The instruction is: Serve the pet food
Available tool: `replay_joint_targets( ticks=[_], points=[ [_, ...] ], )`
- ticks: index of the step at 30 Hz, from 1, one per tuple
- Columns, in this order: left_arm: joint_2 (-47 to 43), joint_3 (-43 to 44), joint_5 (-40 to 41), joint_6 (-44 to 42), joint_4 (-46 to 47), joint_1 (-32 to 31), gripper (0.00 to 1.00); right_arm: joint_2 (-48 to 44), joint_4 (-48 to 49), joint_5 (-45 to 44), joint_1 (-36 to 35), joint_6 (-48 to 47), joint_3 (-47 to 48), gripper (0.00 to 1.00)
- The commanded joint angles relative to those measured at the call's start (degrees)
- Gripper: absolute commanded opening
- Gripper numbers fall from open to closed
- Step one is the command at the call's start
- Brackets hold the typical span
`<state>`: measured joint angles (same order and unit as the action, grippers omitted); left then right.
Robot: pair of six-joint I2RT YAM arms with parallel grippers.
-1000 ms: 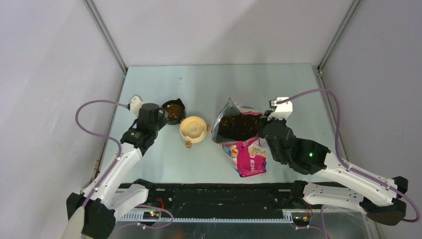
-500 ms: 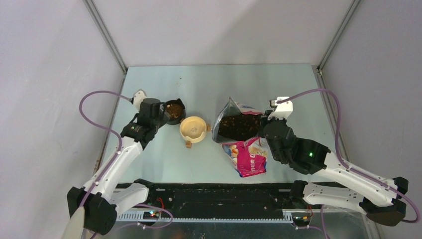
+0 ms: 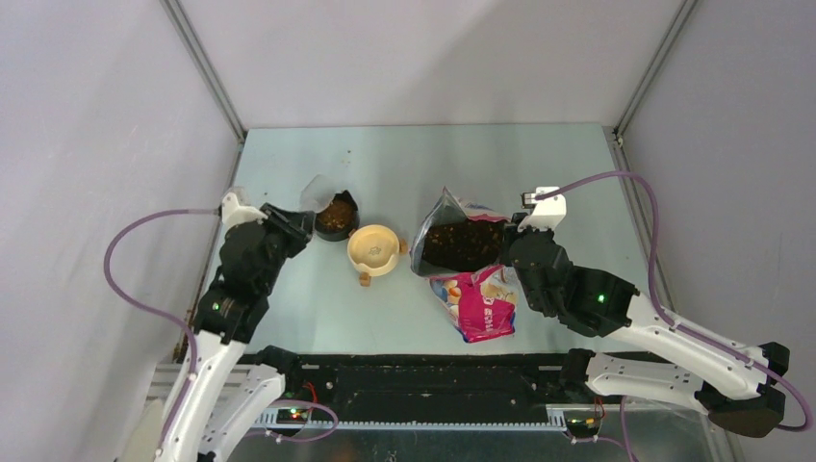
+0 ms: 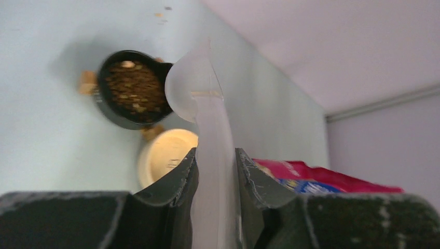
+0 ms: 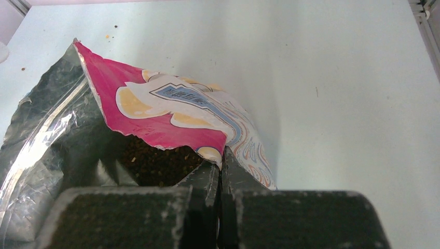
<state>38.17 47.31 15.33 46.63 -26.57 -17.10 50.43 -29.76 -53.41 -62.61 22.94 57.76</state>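
Pet food fills a small black bowl at the left of the table. More pet food lies inside the open pink-and-blue bag. My left gripper is shut on the handle of a clear plastic scoop, whose cup hangs by the black bowl's rim with no kibble showing in it. In the top view the left gripper sits just left of that bowl. My right gripper is shut on the bag's torn upper edge and holds its mouth open.
An empty yellow bowl stands between the black bowl and the bag, with a small tan piece by its near side. Grey enclosure walls close in the table on the left, right and back.
My left arm has risen, carrying the scoop off the top of the black bowl to its rim. The right arm and bag have not moved.
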Motion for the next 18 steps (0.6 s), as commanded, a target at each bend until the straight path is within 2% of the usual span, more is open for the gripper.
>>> replay_joint_targets(
  ticks=[1, 4, 7, 9, 11, 18],
  points=[
    [-6.5, -3.9, -16.2, 3.4, 10.0, 0.3, 0.0, -1.5, 3.9, -1.2, -0.1, 1.1, 1.5, 0.0],
    [-8.5, -7.2, -29.2, 5.6, 18.6, 0.3, 0.0, -1.3, 3.7, -0.9, -0.1, 0.7, 1.4, 0.0],
    [-9.1, -10.4, -45.4, 11.6, 28.8, 0.3, 0.0, -1.2, 4.3, -0.8, 0.0, -0.6, 1.5, 0.0],
    [-9.8, -13.1, -50.7, 16.4, 36.9, 0.2, 0.0, -1.1, 4.7, -0.4, 0.0, -0.8, 1.5, 0.0],
    [-10.9, -14.4, -52.5, 18.1, 40.4, 0.1, 0.0, -1.1, 4.8, 0.0, -0.1, -0.8, 1.4, 0.0],
    [-12.3, -11.8, -59.8, 19.4, 38.6, -0.6, 0.0, -0.6, 5.1, 0.6, 0.0, -1.1, 1.5, 0.0]
  ],
)
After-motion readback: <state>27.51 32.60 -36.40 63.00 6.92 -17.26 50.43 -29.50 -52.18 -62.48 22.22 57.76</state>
